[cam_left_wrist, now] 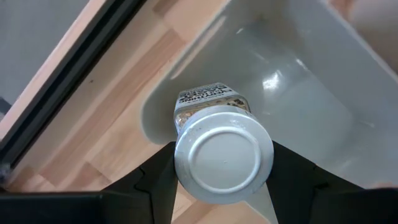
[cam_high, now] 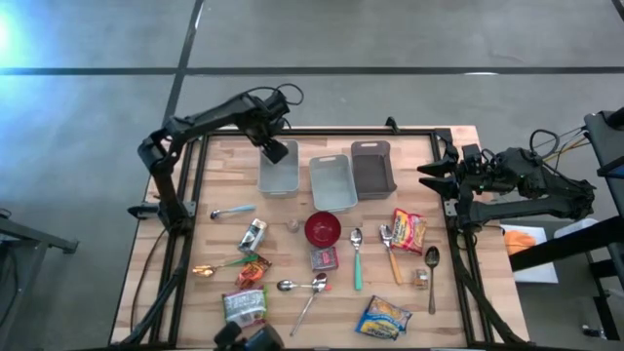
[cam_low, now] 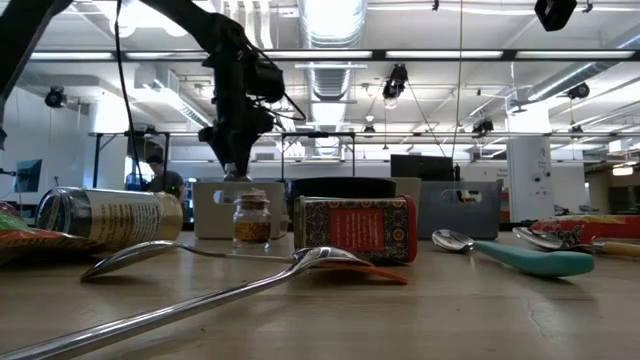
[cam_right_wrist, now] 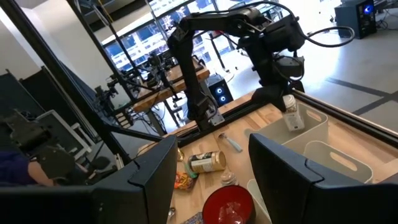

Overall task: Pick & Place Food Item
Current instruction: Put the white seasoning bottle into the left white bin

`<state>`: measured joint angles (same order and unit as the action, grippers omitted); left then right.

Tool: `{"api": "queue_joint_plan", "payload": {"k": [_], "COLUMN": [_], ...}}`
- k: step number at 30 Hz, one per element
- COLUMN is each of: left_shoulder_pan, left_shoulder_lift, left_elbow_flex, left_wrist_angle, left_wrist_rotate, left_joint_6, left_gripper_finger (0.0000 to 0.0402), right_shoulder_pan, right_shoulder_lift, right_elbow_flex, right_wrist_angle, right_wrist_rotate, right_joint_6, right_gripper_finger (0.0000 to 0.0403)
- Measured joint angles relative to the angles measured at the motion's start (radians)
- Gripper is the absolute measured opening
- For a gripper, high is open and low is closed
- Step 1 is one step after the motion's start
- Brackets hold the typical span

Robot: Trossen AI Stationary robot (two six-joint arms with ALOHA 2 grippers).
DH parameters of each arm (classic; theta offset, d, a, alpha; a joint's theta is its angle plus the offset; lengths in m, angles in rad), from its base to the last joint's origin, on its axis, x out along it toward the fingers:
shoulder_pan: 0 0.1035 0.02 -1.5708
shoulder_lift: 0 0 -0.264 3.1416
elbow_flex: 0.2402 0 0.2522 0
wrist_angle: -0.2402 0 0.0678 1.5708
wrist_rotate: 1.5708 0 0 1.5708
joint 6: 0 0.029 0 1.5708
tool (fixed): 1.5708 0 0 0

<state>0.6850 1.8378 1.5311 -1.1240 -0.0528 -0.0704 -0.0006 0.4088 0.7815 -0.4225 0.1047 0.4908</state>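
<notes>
Spoons (cam_low: 230,268) lie close by; farther off, a spice jar (cam_left_wrist: 219,146) is clamped by the left gripper (cam_left_wrist: 217,168) above the grey bin (cam_high: 278,172).

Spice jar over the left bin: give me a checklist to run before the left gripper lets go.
1. Left gripper shut on the spice jar: ok, fingers flank the lid.
2. Jar above the light grey bin: ok in the high view; the left wrist view puts it near a corner wall.
3. Bin floor under the jar free of items: ok, bare in the left wrist view.
4. Jar upright: cannot tell exactly; it looks slightly tilted in the right wrist view.
5. Right gripper out of the way: ok, parked at the table's right edge.
</notes>
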Motion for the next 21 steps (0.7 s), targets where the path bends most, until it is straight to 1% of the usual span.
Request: {"api": "queue_joint_plan", "payload": {"k": [6,13,19,21], "left_shoulder_pan": [0.014,0.014,0.014,0.014], "left_shoulder_lift": [0.014,0.008,0.005,0.007], "left_elbow_flex": [-0.003,-0.076,-0.094,-0.091], "left_wrist_angle": [0.002,0.036,0.051,0.054], "left_wrist_rotate": [0.015,0.029,0.031,0.030], "left_joint_6": [0.005,-0.005,-0.016,-0.030], "left_gripper_finger": [0.0192,0.0192,0.0192,0.0214], "right_shoulder_pan": [0.000,0.000,0.000,0.000], "right_shoulder_lift": [0.000,0.000,0.000,0.000], "right_elbow_flex": [0.000,0.000,0.000,0.000], "right_wrist_angle": [0.000,0.000,0.001,0.001], "right_wrist_rotate": [0.000,0.000,0.000,0.000], "right_joint_6": [0.000,0.000,0.000,0.003], "right_gripper_finger": [0.0196,0.0196,0.0196,0.0196]}}
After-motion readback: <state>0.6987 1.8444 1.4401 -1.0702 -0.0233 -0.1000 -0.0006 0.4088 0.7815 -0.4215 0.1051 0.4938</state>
